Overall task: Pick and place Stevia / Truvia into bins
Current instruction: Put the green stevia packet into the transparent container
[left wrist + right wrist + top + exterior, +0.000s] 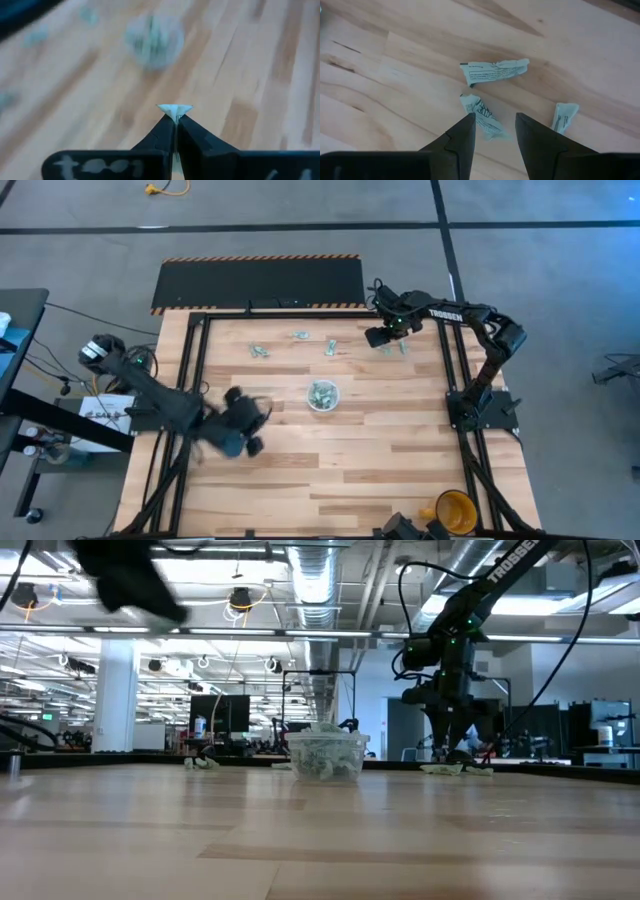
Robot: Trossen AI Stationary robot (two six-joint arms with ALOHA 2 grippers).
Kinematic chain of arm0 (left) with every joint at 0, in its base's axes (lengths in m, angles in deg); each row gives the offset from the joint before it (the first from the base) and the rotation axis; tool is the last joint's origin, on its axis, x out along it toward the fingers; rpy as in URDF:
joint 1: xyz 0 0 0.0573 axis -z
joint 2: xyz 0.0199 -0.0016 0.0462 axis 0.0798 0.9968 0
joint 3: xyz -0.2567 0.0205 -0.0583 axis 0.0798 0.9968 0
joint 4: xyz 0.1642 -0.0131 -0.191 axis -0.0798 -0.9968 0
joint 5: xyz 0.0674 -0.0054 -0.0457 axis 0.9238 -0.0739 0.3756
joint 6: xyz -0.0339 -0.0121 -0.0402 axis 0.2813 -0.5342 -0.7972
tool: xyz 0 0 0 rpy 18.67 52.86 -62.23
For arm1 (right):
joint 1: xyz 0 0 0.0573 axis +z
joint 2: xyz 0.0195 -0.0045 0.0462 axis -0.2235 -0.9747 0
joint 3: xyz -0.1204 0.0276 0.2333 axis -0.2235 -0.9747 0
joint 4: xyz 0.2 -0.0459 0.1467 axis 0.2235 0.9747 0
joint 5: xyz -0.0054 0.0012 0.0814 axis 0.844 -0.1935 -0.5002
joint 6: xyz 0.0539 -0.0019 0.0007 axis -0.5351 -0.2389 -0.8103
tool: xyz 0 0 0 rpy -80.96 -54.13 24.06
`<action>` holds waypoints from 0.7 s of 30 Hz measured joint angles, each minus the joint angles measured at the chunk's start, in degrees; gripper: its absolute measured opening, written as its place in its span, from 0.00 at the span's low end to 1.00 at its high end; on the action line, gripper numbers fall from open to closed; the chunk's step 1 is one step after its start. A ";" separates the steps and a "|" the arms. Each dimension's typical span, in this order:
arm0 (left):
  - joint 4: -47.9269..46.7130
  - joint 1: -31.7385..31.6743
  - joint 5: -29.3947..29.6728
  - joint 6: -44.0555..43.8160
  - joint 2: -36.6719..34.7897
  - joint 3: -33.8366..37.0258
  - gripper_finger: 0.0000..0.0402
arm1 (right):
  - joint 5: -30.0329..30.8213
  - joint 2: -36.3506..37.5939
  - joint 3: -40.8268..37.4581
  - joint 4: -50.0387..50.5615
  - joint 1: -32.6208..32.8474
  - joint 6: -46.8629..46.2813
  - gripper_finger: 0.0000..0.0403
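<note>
Sachet (174, 109) pinched in closed left pincer (175, 120); right pincer (495, 125) parted.

A yellow-orange mug (456, 511) sits at the wooden table's (380, 460) edge.

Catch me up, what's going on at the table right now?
Both arms are collecting sweetener sachets for the clear cup at mid-table, which already holds several. The left pincer is shut on one sachet, off to the cup's left. The right pincer hangs open over three crumpled sachets at the far right, fingers either side of the nearest one. Four more loose sachets lie along the far side.
</note>
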 joint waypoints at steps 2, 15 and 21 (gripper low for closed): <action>7.18 -6.06 -4.31 10.36 -0.22 0.03 0.00 | -0.02 0.00 0.00 0.15 0.00 0.00 0.33; 40.56 -37.11 -41.68 36.09 15.46 -2.10 0.00 | -0.01 0.03 0.00 0.48 0.00 0.06 0.33; 28.12 -40.17 -44.30 40.72 27.80 -14.11 0.00 | -0.02 0.04 -0.02 0.83 0.00 0.11 0.33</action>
